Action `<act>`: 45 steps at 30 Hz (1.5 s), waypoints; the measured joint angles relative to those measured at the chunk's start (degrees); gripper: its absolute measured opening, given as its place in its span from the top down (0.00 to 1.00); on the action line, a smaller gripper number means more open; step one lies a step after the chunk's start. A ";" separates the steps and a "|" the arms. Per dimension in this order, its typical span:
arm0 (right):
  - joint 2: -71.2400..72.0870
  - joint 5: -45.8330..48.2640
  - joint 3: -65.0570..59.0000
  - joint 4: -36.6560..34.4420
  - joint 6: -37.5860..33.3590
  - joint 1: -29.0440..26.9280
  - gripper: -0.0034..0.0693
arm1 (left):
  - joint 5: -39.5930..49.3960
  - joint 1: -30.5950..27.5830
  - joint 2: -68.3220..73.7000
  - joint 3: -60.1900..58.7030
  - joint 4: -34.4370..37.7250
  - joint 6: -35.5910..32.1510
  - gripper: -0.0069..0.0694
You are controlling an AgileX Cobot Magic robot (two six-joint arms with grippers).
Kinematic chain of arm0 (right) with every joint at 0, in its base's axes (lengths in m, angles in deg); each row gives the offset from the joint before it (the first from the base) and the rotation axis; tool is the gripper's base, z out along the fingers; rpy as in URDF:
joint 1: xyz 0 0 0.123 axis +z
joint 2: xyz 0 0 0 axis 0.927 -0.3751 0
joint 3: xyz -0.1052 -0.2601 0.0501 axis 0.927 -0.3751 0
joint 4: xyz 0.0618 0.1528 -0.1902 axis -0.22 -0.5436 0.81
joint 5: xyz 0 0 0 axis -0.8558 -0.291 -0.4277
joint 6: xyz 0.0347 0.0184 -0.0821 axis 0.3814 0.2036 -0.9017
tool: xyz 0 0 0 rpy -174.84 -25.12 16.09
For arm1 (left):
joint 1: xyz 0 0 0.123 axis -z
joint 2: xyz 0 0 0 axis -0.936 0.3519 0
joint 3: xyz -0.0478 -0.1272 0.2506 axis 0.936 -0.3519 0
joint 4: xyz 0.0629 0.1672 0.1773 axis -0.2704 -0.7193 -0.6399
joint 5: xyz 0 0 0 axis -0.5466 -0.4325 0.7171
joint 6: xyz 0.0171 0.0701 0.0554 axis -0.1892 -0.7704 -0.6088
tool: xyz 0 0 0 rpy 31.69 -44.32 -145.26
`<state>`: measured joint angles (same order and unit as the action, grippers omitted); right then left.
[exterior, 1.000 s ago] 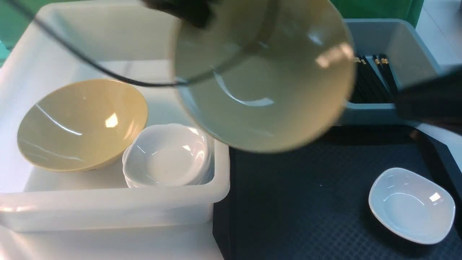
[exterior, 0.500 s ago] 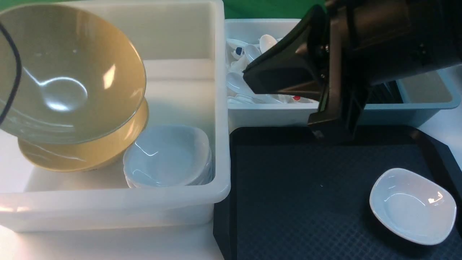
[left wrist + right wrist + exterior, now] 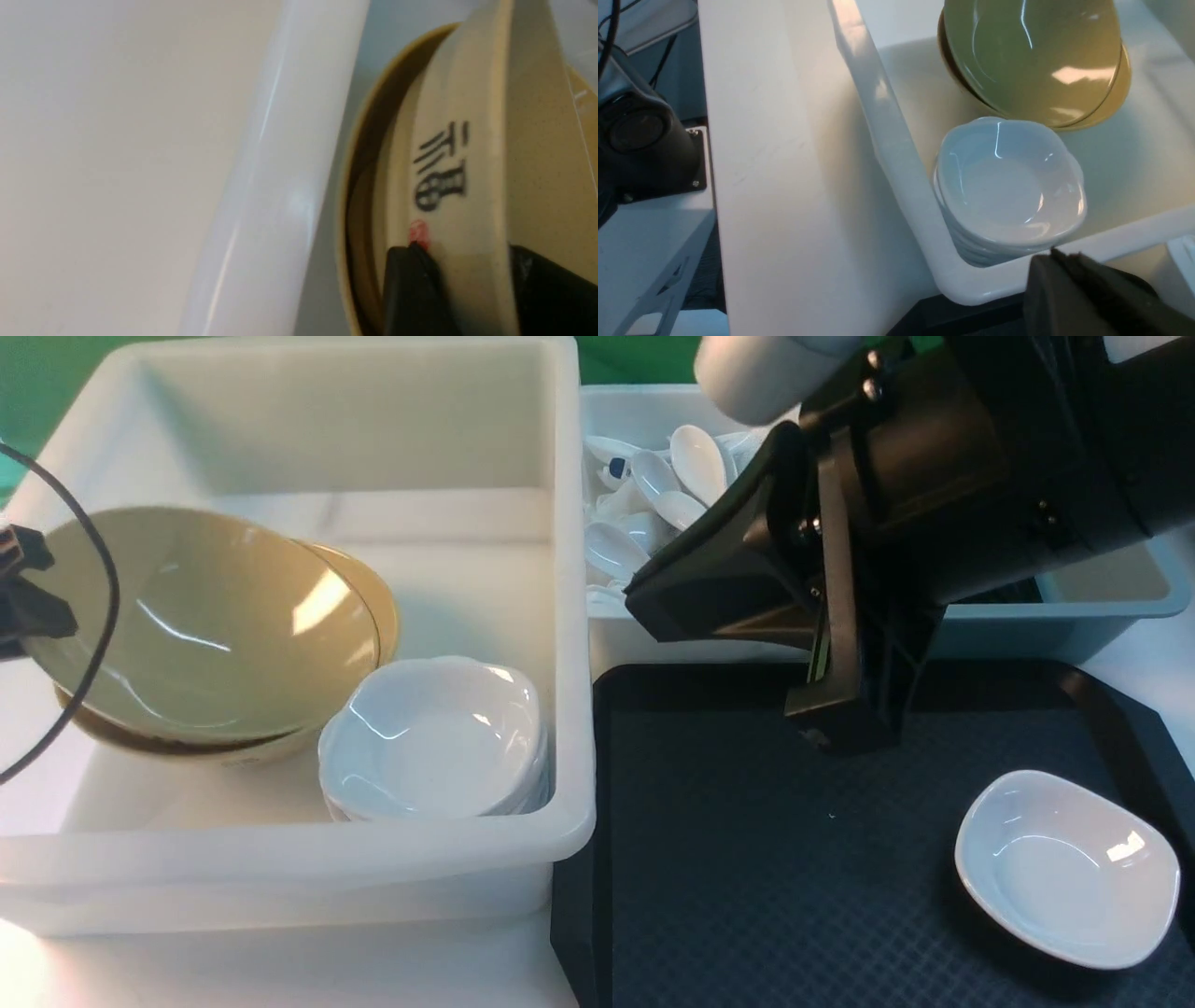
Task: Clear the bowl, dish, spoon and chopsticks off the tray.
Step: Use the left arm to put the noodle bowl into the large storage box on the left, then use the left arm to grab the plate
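The bowl (image 3: 205,625) sits nested in its twin (image 3: 378,597) inside the white tub (image 3: 571,616), like stacked with like, its rim between the left fingers (image 3: 409,289), pinched or freed I cannot tell; the right fingers (image 3: 1069,289), together and empty, hang over the tray (image 3: 747,896), where the dish (image 3: 1064,868) awaits removal.

My left claw (image 3: 462,249) is matt black against the bowl's (image 3: 205,625) smooth, glossy tan. The tray (image 3: 747,896) is matt black plastic, diamond-rough; the dish (image 3: 1069,868) on it glossy white; the tub (image 3: 280,873) beside it smooth white plastic.
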<state>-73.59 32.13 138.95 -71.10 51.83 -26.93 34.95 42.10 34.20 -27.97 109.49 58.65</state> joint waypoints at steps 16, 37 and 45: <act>0.12 0.84 1.19 7.50 4.34 0.00 0.91 | 15.46 6.01 -11.24 16.52 -20.55 13.26 0.33; 30.23 17.72 -23.21 31.35 30.99 -21.11 0.90 | 5.37 73.78 19.08 34.03 -25.32 12.33 0.80; 38.60 18.12 -24.42 31.35 32.90 -21.48 0.90 | 7.01 78.58 36.38 46.66 -22.81 12.13 0.37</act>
<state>-34.99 50.25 114.54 -39.75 84.72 -48.40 41.97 120.68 70.59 18.70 86.68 70.78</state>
